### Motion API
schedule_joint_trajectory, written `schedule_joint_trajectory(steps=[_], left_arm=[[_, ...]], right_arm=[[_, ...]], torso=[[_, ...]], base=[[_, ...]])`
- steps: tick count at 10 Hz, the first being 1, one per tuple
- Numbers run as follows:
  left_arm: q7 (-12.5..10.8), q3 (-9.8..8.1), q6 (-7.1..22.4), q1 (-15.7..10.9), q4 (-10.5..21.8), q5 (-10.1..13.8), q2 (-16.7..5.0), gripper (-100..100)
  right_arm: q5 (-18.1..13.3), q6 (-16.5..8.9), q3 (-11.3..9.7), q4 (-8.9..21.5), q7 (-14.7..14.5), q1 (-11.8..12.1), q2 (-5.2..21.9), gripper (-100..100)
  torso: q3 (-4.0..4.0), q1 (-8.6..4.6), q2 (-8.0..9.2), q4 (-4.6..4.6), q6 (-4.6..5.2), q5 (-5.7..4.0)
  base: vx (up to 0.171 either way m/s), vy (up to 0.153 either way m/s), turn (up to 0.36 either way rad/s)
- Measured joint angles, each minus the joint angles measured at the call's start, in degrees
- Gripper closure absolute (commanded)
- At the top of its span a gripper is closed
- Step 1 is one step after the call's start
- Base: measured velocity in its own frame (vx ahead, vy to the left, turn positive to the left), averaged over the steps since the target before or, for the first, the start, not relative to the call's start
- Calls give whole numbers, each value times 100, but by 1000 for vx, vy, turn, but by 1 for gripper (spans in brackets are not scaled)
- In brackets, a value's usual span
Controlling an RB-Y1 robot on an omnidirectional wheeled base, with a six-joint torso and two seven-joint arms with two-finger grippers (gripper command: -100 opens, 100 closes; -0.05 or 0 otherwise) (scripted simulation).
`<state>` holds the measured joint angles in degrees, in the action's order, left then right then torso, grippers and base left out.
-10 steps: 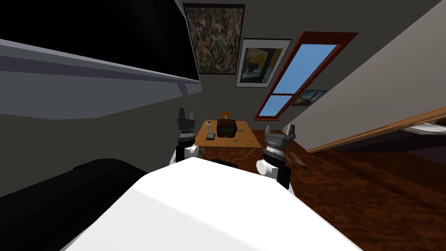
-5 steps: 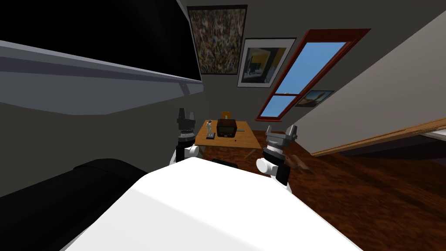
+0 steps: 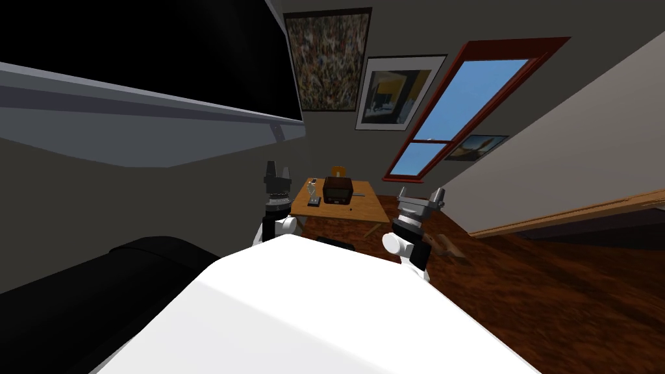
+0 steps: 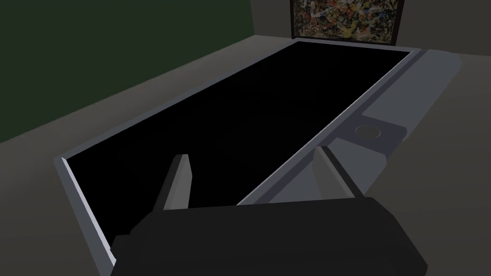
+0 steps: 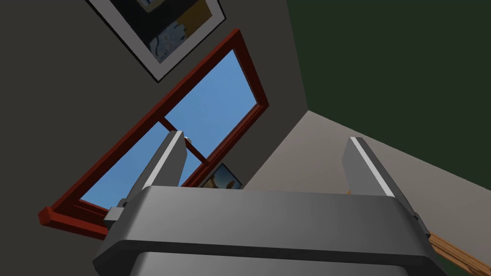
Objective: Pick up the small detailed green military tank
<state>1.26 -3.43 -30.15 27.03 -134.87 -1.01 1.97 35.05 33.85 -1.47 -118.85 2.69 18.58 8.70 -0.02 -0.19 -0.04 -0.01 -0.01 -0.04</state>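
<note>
Wooden counter [image 3: 363, 206] stands ahead, well beyond both arms, bearing a dark box [image 3: 338, 190] and small items [image 3: 313, 190]; which one is the tank cannot be told. Left gripper [image 3: 277, 171] and right gripper [image 3: 421, 195] are raised, fingers spread, holding nothing.

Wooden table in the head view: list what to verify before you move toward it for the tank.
1. Left gripper open and empty: ok.
2. Right gripper open and empty: ok.
3. Green tank found: cannot tell. The wooden table carries a dark box, a pale figurine and a small dark thing too small to name.
4. Table within reach: not ok. It stands well beyond both grippers.
5. Floor route: cannot tell. A brown thing lies on the wooden floor beside the right arm.
</note>
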Motion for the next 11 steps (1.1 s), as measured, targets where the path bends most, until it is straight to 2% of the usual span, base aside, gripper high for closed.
schedule_joint_trajectory(steps=[8, 9, 11], left_arm=[[0, 0, 0, 1, 0, 0, 0, 0], [0, 0, 0, 0, 0, 0, 0, 0], [0, 0, 0, 1, 0, 0, 0, 0]], right_arm=[[1308, 337, 60, 512, -157, -378, 44, -100], [1492, 385, 98, 654, -188, -500, 51, -100], [1839, 460, 95, 728, -225, -540, 48, -100]], torso=[[0, 8, 1, 0, 4, 1], [1, 2, 3, 0, 0, 0], [1, 6, 1, 0, 5, 0]], base=[[-8, -47, 83], [-11, -60, 121], [-10, -41, 68]])
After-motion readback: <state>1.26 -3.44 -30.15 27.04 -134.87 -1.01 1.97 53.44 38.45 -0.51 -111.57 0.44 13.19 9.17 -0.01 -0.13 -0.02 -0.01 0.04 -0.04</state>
